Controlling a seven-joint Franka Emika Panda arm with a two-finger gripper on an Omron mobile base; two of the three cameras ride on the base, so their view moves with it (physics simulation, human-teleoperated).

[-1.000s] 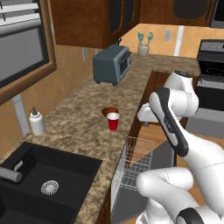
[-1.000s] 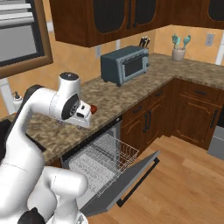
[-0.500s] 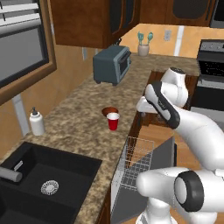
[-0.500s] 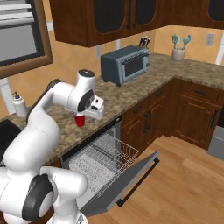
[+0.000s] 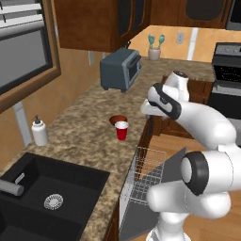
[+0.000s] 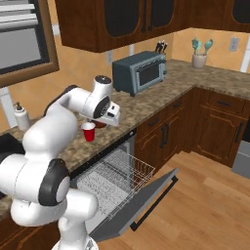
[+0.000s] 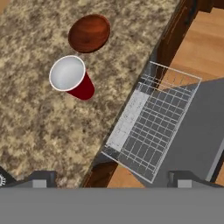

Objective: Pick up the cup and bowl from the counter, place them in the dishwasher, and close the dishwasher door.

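Taking the dishwasher [image 6: 114,188] as the landmark: nearest the base, its dishwasher door [image 6: 146,205] hangs dropped open with the pale wire rack [image 7: 151,120] drawn out and bare of dishes. Just above and behind it runs the counter [image 5: 80,136], and there the cup [image 5: 121,130] stands upright near the edge over the dishwasher, with the bowl [image 5: 118,120] right behind it, touching or nearly so. The gripper [image 6: 111,114] hangs above the counter edge over the dishwasher, a little beyond the cup and to one side of it. Its finger tips barely rise at the bottom of the hand view, set wide apart with nothing between them. This looks like the reach for the first pick, neither dish lifted yet. The next move calls for shifting over the cup, coming down with the fingers astride its tapered wall, and closing without knocking the bowl. Farther along the counter sits a toaster oven [image 6: 140,73]. No brand, label or writing can be read anywhere.
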